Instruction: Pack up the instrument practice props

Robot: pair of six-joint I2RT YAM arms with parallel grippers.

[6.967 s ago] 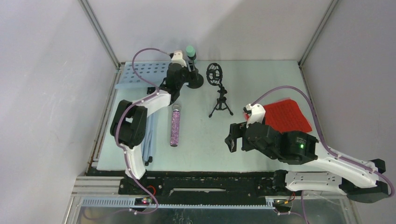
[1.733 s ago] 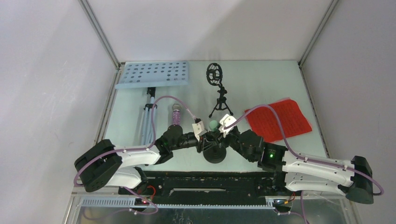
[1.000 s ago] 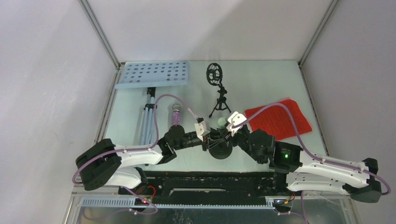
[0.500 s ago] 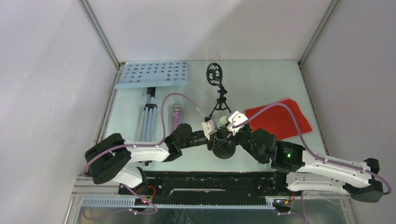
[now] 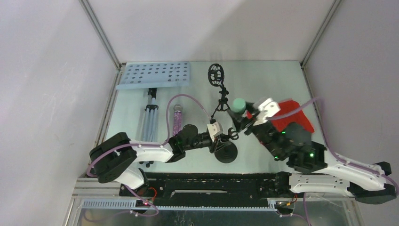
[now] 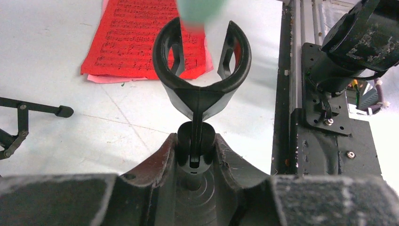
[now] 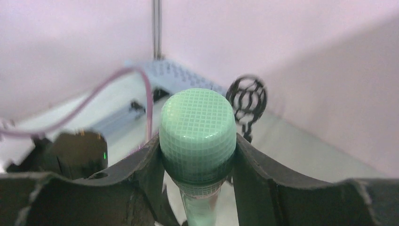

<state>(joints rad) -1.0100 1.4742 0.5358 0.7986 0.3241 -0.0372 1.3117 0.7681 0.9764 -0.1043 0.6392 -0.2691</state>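
Right now: left gripper (image 6: 195, 149) partly closed, clamped on stem of black clip mount (image 6: 201, 89), its round base directly under fingers. Forked clip stands just ahead of that gripper. Right gripper (image 7: 197, 157) about half closed, pinching mint microphone (image 7: 197, 129) below its mesh head, held in air just past and above clip. Red sheets (image 6: 141, 42) flat on surface (image 6: 70, 136) beyond left gripper. Purple microphone (image 5: 177, 120) lies to its left. Second mount (image 5: 217, 75) upright on small tripod, beyond both grippers.
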